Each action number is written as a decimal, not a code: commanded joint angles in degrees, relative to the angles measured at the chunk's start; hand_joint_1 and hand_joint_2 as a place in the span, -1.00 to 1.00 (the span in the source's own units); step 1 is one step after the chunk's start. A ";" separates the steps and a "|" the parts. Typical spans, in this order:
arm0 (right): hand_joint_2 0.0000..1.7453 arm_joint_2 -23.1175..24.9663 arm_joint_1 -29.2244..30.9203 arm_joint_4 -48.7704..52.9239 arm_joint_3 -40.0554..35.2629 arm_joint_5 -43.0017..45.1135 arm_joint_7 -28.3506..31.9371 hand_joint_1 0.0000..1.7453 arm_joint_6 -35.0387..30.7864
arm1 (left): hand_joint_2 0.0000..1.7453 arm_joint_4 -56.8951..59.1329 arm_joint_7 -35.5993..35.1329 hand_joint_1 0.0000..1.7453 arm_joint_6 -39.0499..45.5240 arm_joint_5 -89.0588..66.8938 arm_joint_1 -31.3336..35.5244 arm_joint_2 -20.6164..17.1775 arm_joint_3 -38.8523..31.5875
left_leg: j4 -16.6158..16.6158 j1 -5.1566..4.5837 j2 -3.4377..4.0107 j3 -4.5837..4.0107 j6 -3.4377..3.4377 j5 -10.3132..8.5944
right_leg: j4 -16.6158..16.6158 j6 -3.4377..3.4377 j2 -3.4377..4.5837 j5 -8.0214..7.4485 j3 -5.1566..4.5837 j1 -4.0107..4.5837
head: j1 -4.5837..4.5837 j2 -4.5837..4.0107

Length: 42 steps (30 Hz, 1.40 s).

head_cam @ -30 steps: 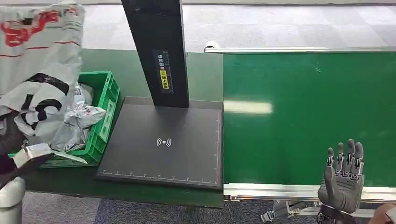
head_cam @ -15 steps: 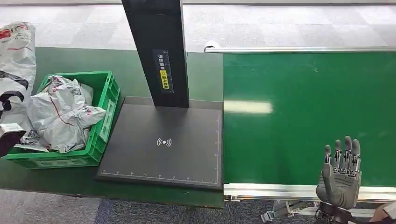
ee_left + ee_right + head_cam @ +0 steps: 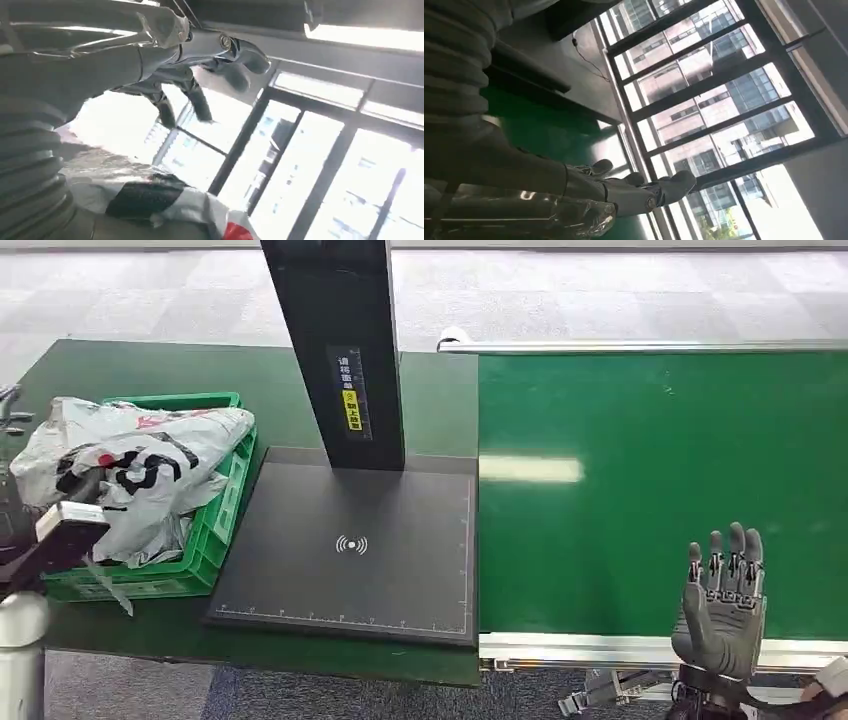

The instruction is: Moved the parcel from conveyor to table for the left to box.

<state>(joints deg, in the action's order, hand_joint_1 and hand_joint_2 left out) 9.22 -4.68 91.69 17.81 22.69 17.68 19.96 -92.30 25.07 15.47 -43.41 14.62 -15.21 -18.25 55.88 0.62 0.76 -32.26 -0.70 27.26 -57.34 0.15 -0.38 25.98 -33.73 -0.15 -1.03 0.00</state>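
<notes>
In the green crate (image 3: 222, 502), the parcel (image 3: 130, 455) has just been dropped; left hand (image 3: 200, 75) and right hand (image 3: 722, 602) are spread, empty.

Parcel (image 3: 140, 455) down from high at far left, now lying atop bags in green crate (image 3: 225, 510). Left hand (image 3: 200, 65) off it, fingers spread, nothing held. Left arm lower at frame's left edge. Right hand (image 3: 722, 605) inched level over conveyor's near edge, palm flat, fingers apart.

High head view down over table (image 3: 420, 390) and conveyor (image 3: 650, 490); both close wrist views tilted up toward windows (image 3: 704, 90).
</notes>
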 commanded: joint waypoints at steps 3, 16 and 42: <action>1.00 -1.37 1.22 -5.31 -2.82 -0.31 -0.16 -1.00 -1.56 | 1.00 2.62 -2.16 -1.00 4.82 12.70 -2.26 7.54 1.91 | -0.15 -0.03 -0.08 0.21 0.04 -0.01 | 0.14 -0.04 -0.03 0.01 0.22 -0.03 | 0.02 0.00; 1.00 0.60 -2.88 -0.20 -0.91 -1.40 -1.10 -1.00 -3.51 | 1.00 -1.11 -7.36 -1.00 8.42 12.95 -13.75 11.45 13.68 | -0.12 -0.09 -0.16 0.15 0.06 0.03 | 0.11 -0.04 -0.09 0.06 0.18 -0.09 | 0.02 0.00; 1.00 -0.32 -1.53 -2.15 -1.98 -1.49 -0.93 -1.00 -5.28 | 1.00 0.17 6.27 -1.00 3.11 30.57 -11.63 14.88 10.52 | -0.07 -0.03 -0.11 0.14 0.05 0.04 | 0.11 -0.03 -0.02 0.02 0.19 -0.05 | 0.02 0.00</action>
<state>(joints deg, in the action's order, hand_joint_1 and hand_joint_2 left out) 8.94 -6.40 91.43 15.85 21.51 16.65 15.06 -91.78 31.39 18.12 -12.68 3.70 -2.32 -9.73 55.88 0.58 0.75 -32.28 -0.67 27.29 -57.33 0.14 -0.38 25.98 -33.72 -0.20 -1.01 0.00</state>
